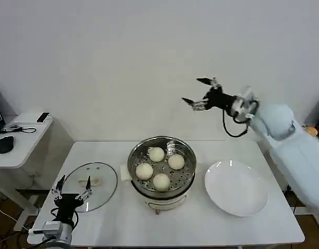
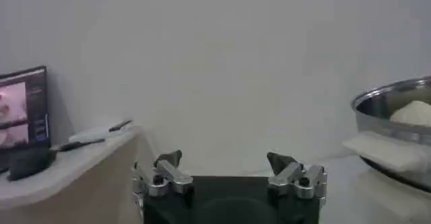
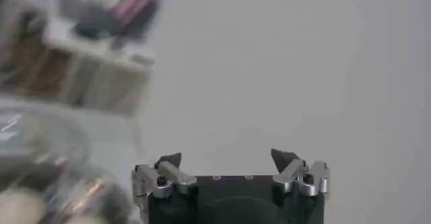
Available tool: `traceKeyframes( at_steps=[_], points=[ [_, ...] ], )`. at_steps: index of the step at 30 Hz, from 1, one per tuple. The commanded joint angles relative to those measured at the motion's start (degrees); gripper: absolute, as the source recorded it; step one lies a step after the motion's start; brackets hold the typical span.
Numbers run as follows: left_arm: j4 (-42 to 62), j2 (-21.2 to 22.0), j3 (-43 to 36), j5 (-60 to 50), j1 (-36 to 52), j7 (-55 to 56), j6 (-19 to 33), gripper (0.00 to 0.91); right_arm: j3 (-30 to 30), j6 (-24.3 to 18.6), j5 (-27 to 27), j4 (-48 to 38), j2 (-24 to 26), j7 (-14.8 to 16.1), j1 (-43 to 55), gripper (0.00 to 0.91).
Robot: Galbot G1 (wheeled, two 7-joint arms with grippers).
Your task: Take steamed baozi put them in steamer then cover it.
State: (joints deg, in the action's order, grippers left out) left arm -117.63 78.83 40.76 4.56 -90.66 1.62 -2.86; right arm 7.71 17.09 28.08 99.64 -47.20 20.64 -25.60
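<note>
Buns, four of them, small, round and cream-white: these steamed baozi (image 1: 158,167) lie in a loose ring on the perforated tray inside the round shiny stainless-steel steamer (image 1: 186,182), which stands on its white base at the middle of the white desk (image 1: 190,228). In the left wrist view the steamer's rim (image 2: 377,104) shows with one bun (image 2: 414,113) rising above it.

The round clear glass cover (image 1: 102,179), metal-rimmed with a pale oblong handle at its centre, lies flat on the desk just beside the steamer, on the robot's left, not on the pot. A small white pad (image 1: 124,173) sits between the cover and the steamer.

The left tool (image 1: 71,188) is held well above the desk at the cover's near edge, its fingers spread wide with nothing between them; the left wrist view shows the same gap between its tips (image 2: 227,159).

The right tool (image 1: 197,92) is raised high above the desk, behind and above the steamer, its fingers spread apart and holding nothing; its own wrist view shows the tips wide apart (image 3: 227,157).

A flat round white plate (image 1: 236,188) lies bare on the desk on the steamer's right. A smaller white side table (image 1: 16,148) stands to the left with a dark mouse and a phone on it.
</note>
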Motion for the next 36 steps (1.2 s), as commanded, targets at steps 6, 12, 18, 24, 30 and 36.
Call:
traceKeyframes(
  at_steps=[6,12,18,24,30,36],
  points=[
    [0.0,-0.9,-0.4,-0.7,-0.5,2.1,-0.8,0.907,37.4,-7.9,2.6,13.5,-14.7,-12.3,-52.8,0.907],
    [1.9,-1.3,-0.2,-4.6,0.4,2.3,0.0,0.907,37.9,-13.1,2.3,12.3,-20.0,-12.3,-60.7,0.907],
    [3.0,-1.9,0.6,-11.3,0.8,2.5,0.0,0.907,37.9,-13.8,1.8,10.1,-20.2,-11.8,-61.9,0.907],
    [6.7,-4.7,0.1,-44.0,1.1,4.6,3.7,0.907,38.0,-14.2,1.8,9.4,-20.0,-12.5,-59.9,0.907],
    [17.9,-5.9,-1.9,-67.8,4.9,15.1,7.3,0.907,38.4,-14.8,1.0,10.9,-20.1,-12.6,-59.9,0.907],
    [23.5,-8.2,-2.5,-74.5,6.0,12.3,11.9,0.907,39.0,-14.9,0.7,11.5,-19.0,-12.7,-60.1,0.907]
  ],
)
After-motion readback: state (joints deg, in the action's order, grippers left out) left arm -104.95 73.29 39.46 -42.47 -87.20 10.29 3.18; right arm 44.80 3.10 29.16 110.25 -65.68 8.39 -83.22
